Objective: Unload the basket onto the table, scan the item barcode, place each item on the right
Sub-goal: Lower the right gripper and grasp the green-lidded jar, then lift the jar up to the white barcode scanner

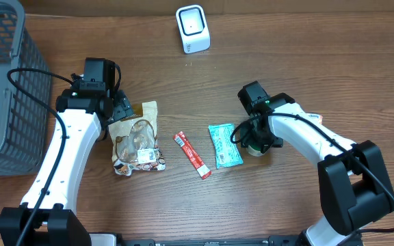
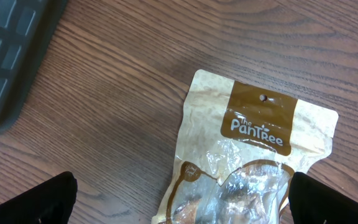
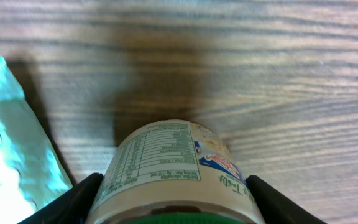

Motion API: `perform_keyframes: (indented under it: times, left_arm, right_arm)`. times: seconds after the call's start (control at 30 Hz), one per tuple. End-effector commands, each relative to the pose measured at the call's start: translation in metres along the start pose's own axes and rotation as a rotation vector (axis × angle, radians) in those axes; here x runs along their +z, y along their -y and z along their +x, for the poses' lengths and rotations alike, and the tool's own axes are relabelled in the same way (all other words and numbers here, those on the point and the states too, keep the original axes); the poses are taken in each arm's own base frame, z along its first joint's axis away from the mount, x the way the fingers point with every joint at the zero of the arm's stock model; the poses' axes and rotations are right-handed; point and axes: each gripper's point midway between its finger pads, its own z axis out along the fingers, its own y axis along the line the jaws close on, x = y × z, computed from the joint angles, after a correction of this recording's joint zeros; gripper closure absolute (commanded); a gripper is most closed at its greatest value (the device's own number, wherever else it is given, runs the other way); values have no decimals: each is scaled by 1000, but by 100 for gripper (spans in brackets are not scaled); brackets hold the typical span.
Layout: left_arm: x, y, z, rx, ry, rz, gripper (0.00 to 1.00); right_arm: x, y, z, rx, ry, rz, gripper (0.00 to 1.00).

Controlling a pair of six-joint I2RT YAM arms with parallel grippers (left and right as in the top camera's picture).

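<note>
My left gripper (image 1: 118,109) hangs spread wide over the snack pouch (image 2: 253,155). Just right of the teal packet (image 1: 224,145) sits the little bottle (image 3: 166,165), between the jaws of my right gripper (image 3: 173,208). I can't tell whether they pinch it. It looks light, stiff and slick, so I'd grip across its body. No barcode shows, and overhead the arm hides most of it.
</note>
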Motion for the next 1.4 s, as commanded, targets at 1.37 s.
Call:
perform_keyframes:
  times: [1.37]
  left_arm:
    - [-10, 2, -7, -2, 28, 20, 1]
  right_arm:
    - [-242, -57, -91, -75, 357, -374, 72]
